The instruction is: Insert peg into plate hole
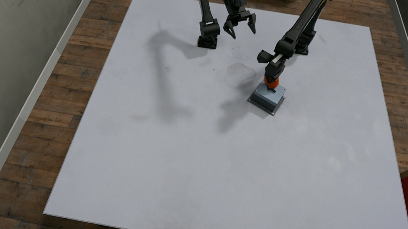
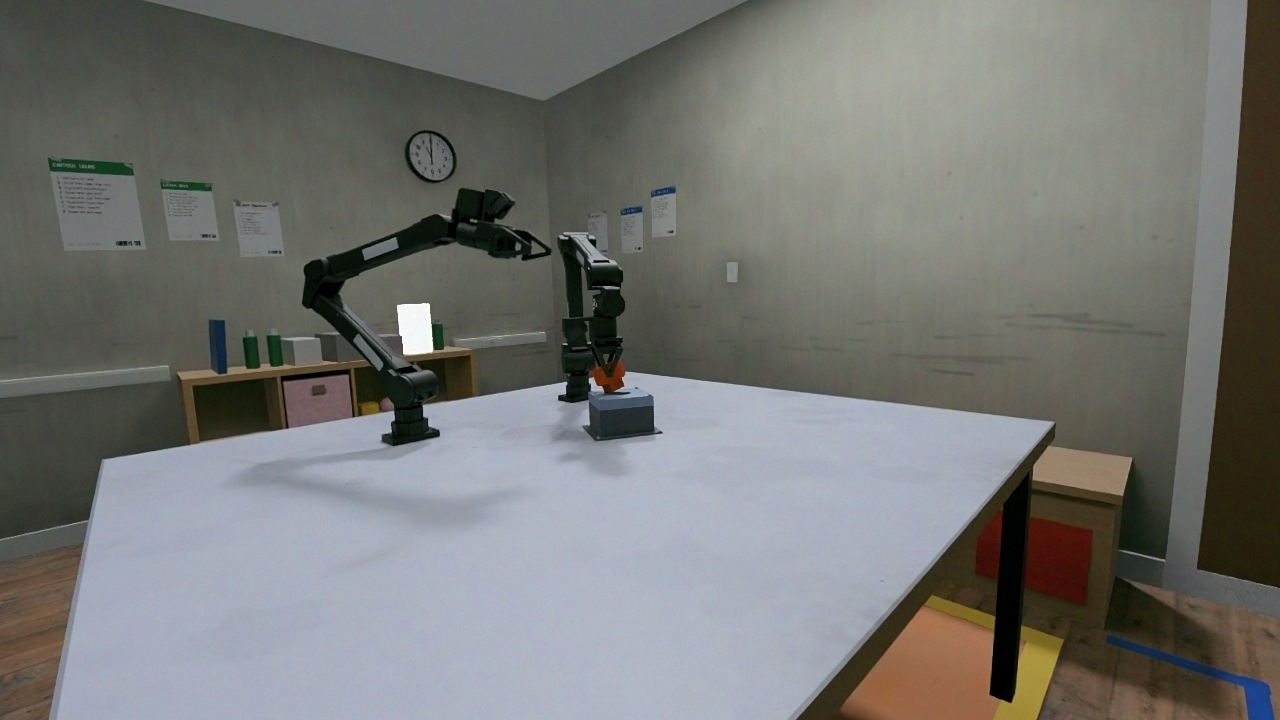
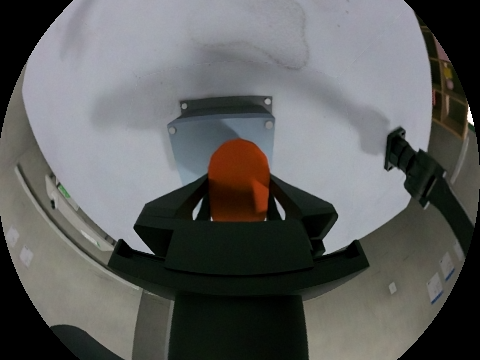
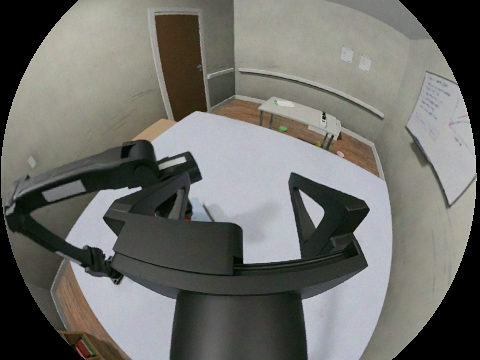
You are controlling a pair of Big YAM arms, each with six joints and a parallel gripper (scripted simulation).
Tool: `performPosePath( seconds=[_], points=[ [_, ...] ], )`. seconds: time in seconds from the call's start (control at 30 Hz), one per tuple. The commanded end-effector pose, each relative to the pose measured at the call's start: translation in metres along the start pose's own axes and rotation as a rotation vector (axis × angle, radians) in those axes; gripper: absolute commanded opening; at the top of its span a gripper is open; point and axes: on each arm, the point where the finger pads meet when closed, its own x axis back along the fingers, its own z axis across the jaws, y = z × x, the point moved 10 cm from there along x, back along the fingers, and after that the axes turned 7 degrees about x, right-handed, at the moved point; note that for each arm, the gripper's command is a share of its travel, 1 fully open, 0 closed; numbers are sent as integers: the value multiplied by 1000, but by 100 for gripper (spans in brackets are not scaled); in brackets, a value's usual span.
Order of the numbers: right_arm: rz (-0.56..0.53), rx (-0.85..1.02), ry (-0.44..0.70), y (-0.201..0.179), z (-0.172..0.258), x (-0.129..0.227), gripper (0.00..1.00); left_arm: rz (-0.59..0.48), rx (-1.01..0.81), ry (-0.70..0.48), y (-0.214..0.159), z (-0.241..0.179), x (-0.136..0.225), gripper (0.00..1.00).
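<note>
Grey walls (image 1: 29,44) (image 2: 895,179) (image 3: 345,315) (image 4: 300,30) surround the pale table (image 1: 193,163) (image 2: 537,582) (image 3: 345,190), where our plate (image 1: 276,96) (image 2: 622,419) (image 3: 187,145) (image 4: 201,213), a blue-grey block on a dark, bolted-looking base, sits near the two arms. The broad base, we judge, is there to keep it steady as the peg goes in.

Our left gripper (image 1: 271,80) (image 2: 611,372) (image 3: 238,177) is clasped on the orange peg (image 1: 271,84) (image 2: 609,379) (image 3: 239,175) (image 4: 188,217), one finger on each side, so we can probably steer it without much slip. The peg is over the plate, leaning a little in the exterior view. A dark patch shows at its foot, but we cannot tell hole from shadow or fingertip, nor whether the peg touches.

Our right gripper (image 1: 244,35) (image 2: 540,251) (image 3: 239,176) is spread wide with nothing in it, held up and well apart from the plate, which leaves the left arm room.

Seating remains to be done, as we read it. We would square the peg to the hole first, then lower it gently; pushing while it leans could wedge it against the rim.
</note>
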Motion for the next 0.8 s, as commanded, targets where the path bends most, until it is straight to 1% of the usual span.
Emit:
performPosePath(
  seconds=[0.0, 0.13, 0.17, 0.23, 0.3, 0.4, 0.47, 0.5, 0.7, 0.77],
  points=[
    [54, 21, 85, -11, 31, 25, 100, -6, -1, 41, 1, 6, 14, 46],
    [104, 66, 218, -28, 60, 62, 100, -6, -1, 42, 1, 6, 15, 46],
    [112, 75, 240, -31, 64, 68, 100, -6, -1, 43, 1, 6, 15, 46],
    [94, 85, 274, -23, 68, 85, 100, -6, -1, 44, 1, 6, 15, 46],
    [106, 100, 310, -29, 73, 96, 100, -6, -1, 44, 1, 7, 16, 46],
    [135, 113, 335, -43, 78, 98, 100, -6, -1, 46, 1, 7, 16, 46],
    [135, 113, 335, -43, 78, 98, 100, -6, -1, 46, 1, 7, 16, 46],
    [125, 114, 337, -34, 77, 98, 100, -6, -1, 46, 1, 7, 16, 46],
    [113, 111, 327, -32, 76, 98, 100, -6, -1, 46, 1, 7, 16, 46],
    [113, 111, 327, -32, 76, 98, 100, -6, -1, 46, 1, 7, 16, 23]
  ],
)
